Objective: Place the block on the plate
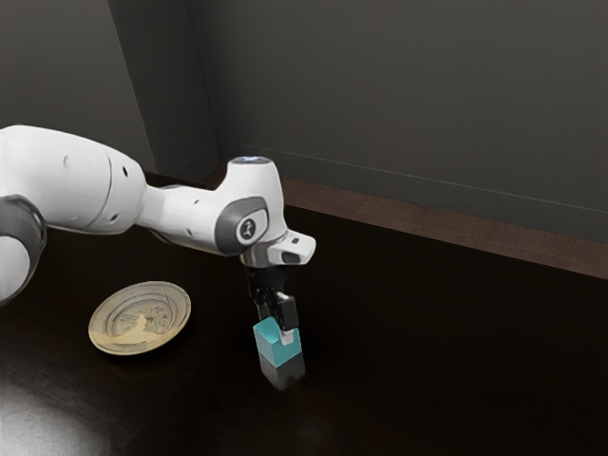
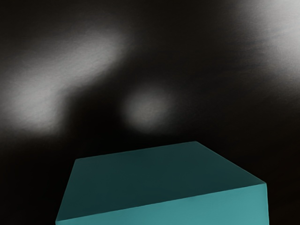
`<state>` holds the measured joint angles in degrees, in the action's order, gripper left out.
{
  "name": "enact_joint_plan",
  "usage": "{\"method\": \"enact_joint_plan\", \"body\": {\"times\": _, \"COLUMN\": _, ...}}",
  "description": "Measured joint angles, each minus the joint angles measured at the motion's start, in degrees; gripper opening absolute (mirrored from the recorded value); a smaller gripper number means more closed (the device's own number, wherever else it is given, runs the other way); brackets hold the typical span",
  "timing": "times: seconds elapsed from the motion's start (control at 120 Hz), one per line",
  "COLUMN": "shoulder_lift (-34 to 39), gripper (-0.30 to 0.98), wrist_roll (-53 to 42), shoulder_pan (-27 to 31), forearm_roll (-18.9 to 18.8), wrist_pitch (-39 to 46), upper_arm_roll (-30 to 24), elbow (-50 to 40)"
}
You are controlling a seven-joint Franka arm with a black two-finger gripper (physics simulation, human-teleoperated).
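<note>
On the dark table (image 1: pixel 427 351), toward the exterior view's right of the plate (image 1: pixel 171 328), the teal block (image 1: pixel 273 347) sits under the gripper (image 1: pixel 276 326), well apart from the plate. The gripper points down and reaches to the block's level, overlapping its upper part in the exterior view. How far open the gripper is, and whether it is clamped on the block, I cannot tell. The block looks upright, its flat top facing up and one corner turned roughly toward the exterior camera. Its sides look nearly equal, so no long axis can be picked out. In the wrist view the block's top edges run slightly aslant to the hand. A reflection of the block shows on the tabletop directly below it.
</note>
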<state>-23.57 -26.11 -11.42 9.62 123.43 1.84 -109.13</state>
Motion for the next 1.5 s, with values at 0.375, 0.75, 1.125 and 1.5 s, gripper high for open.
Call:
{"method": "enact_joint_plan", "body": {"times": 0.375, "shoulder_lift": -1.83, "gripper": 0.67, "wrist_roll": -0.53, "shoulder_pan": -0.66, "forearm_roll": 0.11, "wrist_pitch": 1.13, "upper_arm_roll": -0.07, "elbow": 1.01}}
{"method": "enact_joint_plan", "body": {"times": 0.75, "shoulder_lift": -2.86, "gripper": 0.47, "wrist_roll": -0.75, "shoulder_pan": -0.69, "forearm_roll": 0.43, "wrist_pitch": 1.93, "upper_arm_roll": -0.08, "elbow": 1.01}}
{"method": "enact_joint_plan", "body": {"times": 1.125, "shoulder_lift": 2.78, "gripper": 0.41, "wrist_roll": -0.78, "shoulder_pan": -1.01, "forearm_roll": 0.28, "wrist_pitch": 0.7, "upper_arm_roll": 0.03, "elbow": 1.11}}
{"method": "enact_joint_plan", "body": {"times": 1.5, "shoulder_lift": 14.32, "gripper": 0.4, "wrist_roll": -0.64, "shoulder_pan": -1.08, "forearm_roll": -0.06, "wrist_pitch": -2.02, "upper_arm_roll": 6.4, "elbow": -5.73}}
